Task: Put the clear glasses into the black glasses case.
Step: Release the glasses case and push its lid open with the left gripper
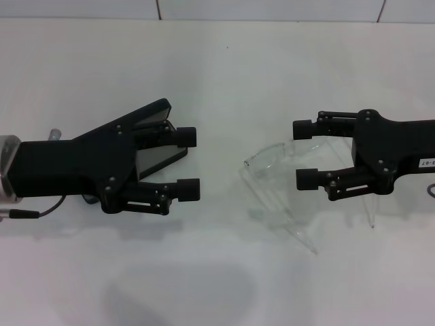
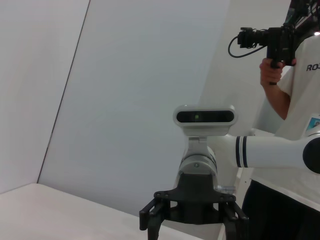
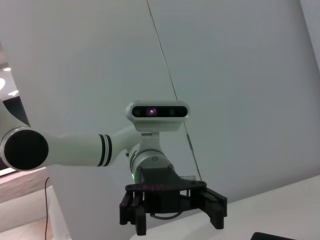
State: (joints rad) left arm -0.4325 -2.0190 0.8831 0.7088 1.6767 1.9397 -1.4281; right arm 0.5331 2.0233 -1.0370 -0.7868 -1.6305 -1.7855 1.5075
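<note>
From the head view I see both arms reaching in over the white desk [image 1: 224,75], facing each other across the middle of the frame. My left gripper [image 1: 187,163] sits left of centre with its jaws spread wide, one finger [image 1: 183,136] above and the other lower in the frame, and nothing between them. The case [image 1: 160,155] lies on the desk beneath that gripper, mostly hidden by the arm; I can make out only a dark rim and a grey surface showing in the gap between the fingers, so I cannot tell how far the lid stands open.

My right gripper [image 1: 304,153] is at the right of the frame, also wide open, its two fingertips level with the left one's. The glasses [image 1: 272,163] rest on the desk just right of centre, the clear lens curving toward the middle of the frame and the long arms trailing down toward the lower right. The lens lies near the right gripper's fingertips, and part of the frame lies between the jaws or under them; I cannot tell whether the fingers touch it. The glasses and the case are apart, with bare desk between them.

In the left wrist view I see the right arm's gripper [image 2: 192,216] from the front, fingers apart, with its wrist camera [image 2: 204,117] above it, and a person [image 2: 292,125] holding a camera at the right edge. The right wrist view shows the left arm's gripper [image 3: 172,210] the same way, open, low in the frame.
</note>
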